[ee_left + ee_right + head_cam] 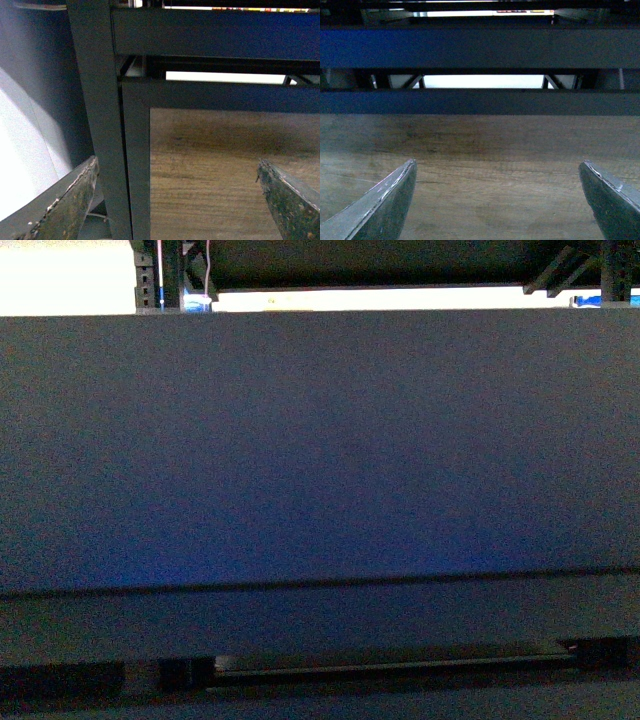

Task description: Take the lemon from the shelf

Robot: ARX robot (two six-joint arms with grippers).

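Where light hits, shelf [320, 440] flat, matte-blk.

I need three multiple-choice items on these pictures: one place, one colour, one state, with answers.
1. The left end effector and right end effector are: A. both open; B. both shut; C. one shut.
2. The surface seen past them is: A. brown wood; B. white tile; C. green carpet.
3. The lemon is: A. held; B. on that surface; C. in no view.
Answers: 1 A, the fingers stand wide apart, gripping nothing. 2 A, wood grain shows in both wrist views. 3 C, no yellow fruit shows anywhere.
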